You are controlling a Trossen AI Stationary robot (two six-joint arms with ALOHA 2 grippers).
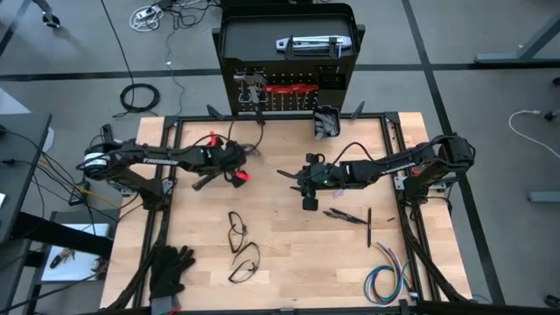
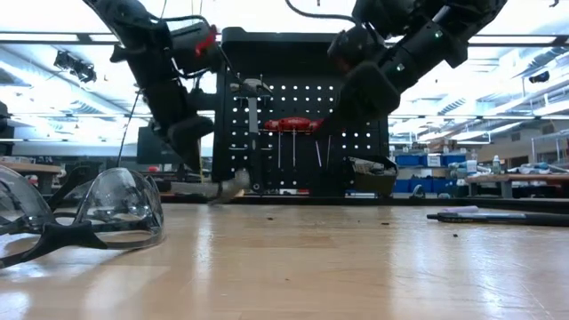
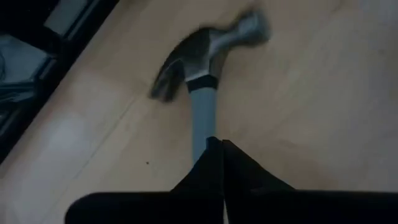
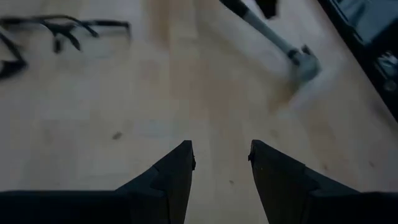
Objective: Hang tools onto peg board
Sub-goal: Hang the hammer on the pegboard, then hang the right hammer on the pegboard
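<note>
A hammer (image 3: 205, 68) with a steel head and grey shaft lies on the table under my left gripper (image 3: 222, 146), which is shut and empty left of the table's middle (image 1: 247, 157). Its head (image 2: 234, 183) shows on the table in the low view. My right gripper (image 4: 221, 162) stands open over bare wood near the table's middle (image 1: 284, 175), with nothing between its fingers. The black peg board (image 1: 289, 52) stands at the table's far edge. On it are a hammer (image 1: 249, 85), red-handled tools (image 1: 289, 88), a silver flat tool (image 1: 311, 42) and a small black bin (image 1: 326, 121). My left gripper is shut above the hammer's grey shaft (image 3: 202, 127), a short way below the head. The fingers slant down from the table's left. The shaft runs out ahead of them with the head at its far end. The fingers hide the handle.
Two pairs of safety glasses (image 1: 241, 232) (image 1: 245, 262) lie near the table's front middle. Black gloves (image 1: 171, 267) sit at the front left and a coloured wire bundle (image 1: 385, 280) at the front right. Slim dark tools (image 1: 350, 216) lie below the right arm.
</note>
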